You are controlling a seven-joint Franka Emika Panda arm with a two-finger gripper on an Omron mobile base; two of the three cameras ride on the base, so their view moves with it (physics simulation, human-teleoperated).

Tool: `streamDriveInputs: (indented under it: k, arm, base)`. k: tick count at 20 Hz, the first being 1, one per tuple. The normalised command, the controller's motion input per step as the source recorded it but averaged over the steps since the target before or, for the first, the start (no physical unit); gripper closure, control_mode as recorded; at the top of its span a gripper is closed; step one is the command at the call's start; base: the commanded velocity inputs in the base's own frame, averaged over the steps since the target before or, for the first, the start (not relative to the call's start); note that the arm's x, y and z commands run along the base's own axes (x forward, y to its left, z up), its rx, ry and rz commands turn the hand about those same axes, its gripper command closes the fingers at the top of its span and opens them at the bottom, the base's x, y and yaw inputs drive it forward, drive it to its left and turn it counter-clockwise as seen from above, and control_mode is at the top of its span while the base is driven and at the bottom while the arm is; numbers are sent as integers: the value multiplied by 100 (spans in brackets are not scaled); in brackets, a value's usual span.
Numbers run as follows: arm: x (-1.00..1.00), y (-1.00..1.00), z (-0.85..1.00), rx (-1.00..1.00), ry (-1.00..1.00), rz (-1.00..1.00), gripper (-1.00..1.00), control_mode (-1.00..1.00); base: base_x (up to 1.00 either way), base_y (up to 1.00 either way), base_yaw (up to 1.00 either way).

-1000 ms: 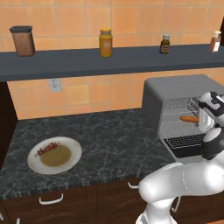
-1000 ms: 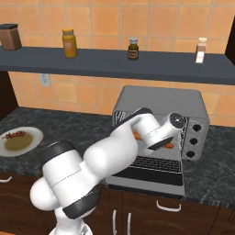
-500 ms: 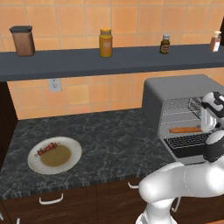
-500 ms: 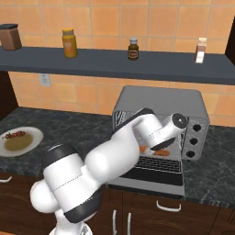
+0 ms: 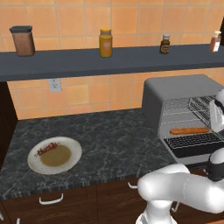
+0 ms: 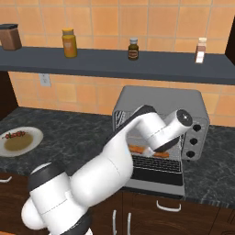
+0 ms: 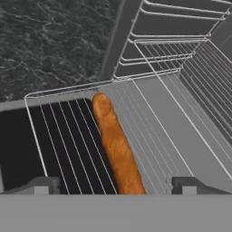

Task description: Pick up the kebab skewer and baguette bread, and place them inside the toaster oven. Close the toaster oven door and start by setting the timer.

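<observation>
shelf (image 5: 109, 61): brown canister (image 5: 22, 40), yellow jar (image 5: 105, 42), dark bottle (image 5: 165, 43), red-and-white bottle (image 5: 215, 41) | wall: outlet (image 5: 54, 84) | black countertop (image 5: 100, 135): white plate (image 5: 72, 159) | drawer handle (image 5: 53, 200)

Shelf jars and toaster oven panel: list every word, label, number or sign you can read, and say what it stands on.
No text can be read anywhere.
Yellow jar: plain band, no words.
Small dark bottle: pale label, too blurred to read.
Brown canister: no label.
Red-and-white shaker: too small to read.
Toaster oven knobs: no readable marks.
</observation>
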Motion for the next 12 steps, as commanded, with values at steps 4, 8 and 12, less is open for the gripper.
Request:
streamDriveInputs:
  k: [4,8,12]
  arm:
    - [-95,74,19,0,0,-6,-100,-100]
    - [-78,100,0,0,5,-21,-100,-100]
    - [-49,100,1,0,10,-27,-100,-100]
  base:
    - [0,0,0]
    - [0,0,0]
    - [0,0,0]
